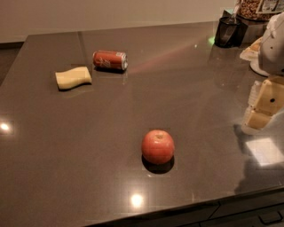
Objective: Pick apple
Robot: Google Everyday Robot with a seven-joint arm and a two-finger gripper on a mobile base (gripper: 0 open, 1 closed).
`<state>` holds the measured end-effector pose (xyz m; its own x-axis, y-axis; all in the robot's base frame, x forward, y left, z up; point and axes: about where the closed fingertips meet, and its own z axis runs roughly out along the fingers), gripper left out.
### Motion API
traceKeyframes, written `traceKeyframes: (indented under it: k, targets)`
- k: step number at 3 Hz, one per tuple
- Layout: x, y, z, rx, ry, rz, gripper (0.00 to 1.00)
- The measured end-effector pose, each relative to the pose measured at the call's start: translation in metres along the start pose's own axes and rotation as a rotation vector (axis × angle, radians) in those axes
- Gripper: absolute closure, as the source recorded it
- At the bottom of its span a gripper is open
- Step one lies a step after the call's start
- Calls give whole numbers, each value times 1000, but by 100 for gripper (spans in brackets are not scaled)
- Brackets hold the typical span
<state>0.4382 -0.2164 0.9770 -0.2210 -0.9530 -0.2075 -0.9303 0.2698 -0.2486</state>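
At the far left of the dark countertop (49, 150) lies a pale yellow, sponge-like block (73, 77). Just right of it and a little farther back, a red soda can (110, 60) lies on its side. The apple (158, 146) sits upright near the front edge, roughly mid-counter, alone on its own shadow. It is well apart from the gripper (265, 104), which hangs over the counter's right edge, to the apple's right and slightly farther back. It holds nothing; it is spread wide open. In the back right corner stands a black cup (228, 32) whose contents are hard to make out. Beside it, a jar (250, 9) of something brown is cut off by the frame.
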Motion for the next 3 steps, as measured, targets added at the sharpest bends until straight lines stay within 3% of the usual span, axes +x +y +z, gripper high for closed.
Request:
traceKeyframes:
  k: [2,3]
  targets:
    - [-11,7,3,-21,-38,-5,0]
    - [-34,23,11,-37,-84,-48,0]
